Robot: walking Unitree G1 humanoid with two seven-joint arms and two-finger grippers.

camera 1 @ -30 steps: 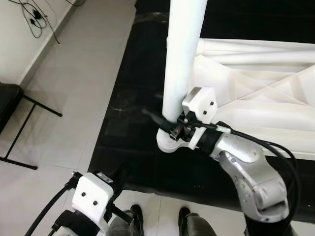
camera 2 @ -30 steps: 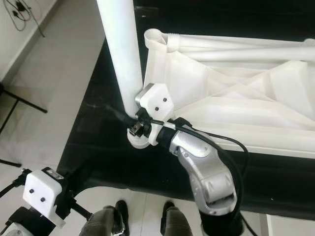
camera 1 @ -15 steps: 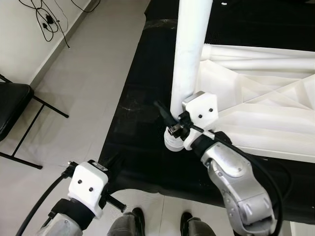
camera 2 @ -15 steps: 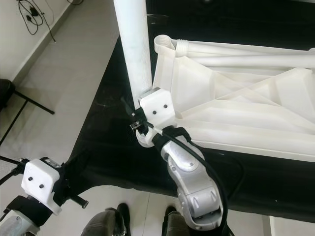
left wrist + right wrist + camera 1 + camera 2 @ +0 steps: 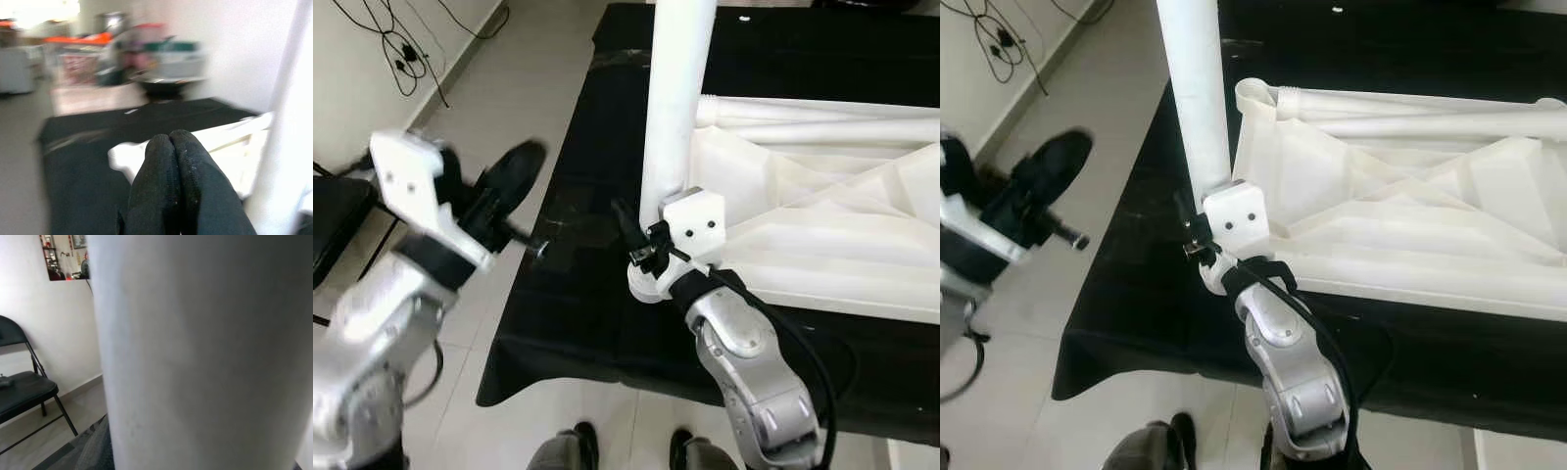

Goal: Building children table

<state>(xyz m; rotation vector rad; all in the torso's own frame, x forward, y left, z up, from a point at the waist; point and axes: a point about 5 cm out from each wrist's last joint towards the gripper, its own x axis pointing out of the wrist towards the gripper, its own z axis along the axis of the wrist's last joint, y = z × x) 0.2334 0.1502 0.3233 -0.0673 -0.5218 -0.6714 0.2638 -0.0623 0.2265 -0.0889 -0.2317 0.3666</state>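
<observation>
White table leg (image 5: 674,108) stands upright at the corner of the upturned tabletop (image 5: 822,225), long axis vertical, clamped near its base by the right gripper (image 5: 641,250). Left gripper (image 5: 514,181), fingers pressed together, hangs well to the leg's left, so the right arm is nearer.

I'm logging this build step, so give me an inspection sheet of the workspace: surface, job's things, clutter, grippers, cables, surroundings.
Surface: black table, bare near its left edge.
Job's things: white table top lying underside up; white leg standing upright at its near left corner.
Clutter: small white scrap on the table's far part; tubs and pots piled beyond the table.
Grippers: right gripper against the leg's lower end, jaws partly hidden; left gripper raised beside the table's left edge, holding nothing, jaws shut.
Cables: black cable along the right arm; loose cables on the floor by the wall.
Surroundings: pale tiled floor, black folding chair, white wall.
</observation>
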